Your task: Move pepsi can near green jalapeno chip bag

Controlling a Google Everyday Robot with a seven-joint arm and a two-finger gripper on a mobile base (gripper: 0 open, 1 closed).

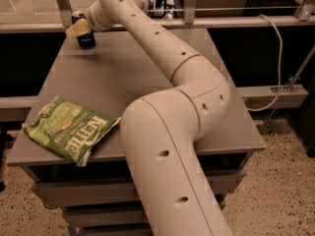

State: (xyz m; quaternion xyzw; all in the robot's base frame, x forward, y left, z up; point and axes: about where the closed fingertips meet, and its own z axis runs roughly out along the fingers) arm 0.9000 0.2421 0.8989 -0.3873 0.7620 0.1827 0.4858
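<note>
Right in front of me is the thick white arm [167, 146]. It fills the near middle and its lower end is cut off at the bottom. It hides part of the gray counter [128, 77] behind it.

Next, on the near left of the counter, lies the green jalapeno chip bag [69, 132]. It is flat. Its long side runs from the left edge toward the arm, slanting a little nearer on the right. Its white ends are at the left and at the right. One corner reaches the front edge of the counter. The white word on it is turned away from me.

The arm bends and stretches far back to the left. At the far left corner the pincer [81, 29] is right up against the pepsi can [87, 41] and covers its upper part. I cannot tell if it is clamped on the can or apart.

The can stands straight up, top to the ceiling. Only its dark blue lower part and a bit of silver top show. It is well apart from the bag.

A rail [221, 21] runs behind the counter.
</note>
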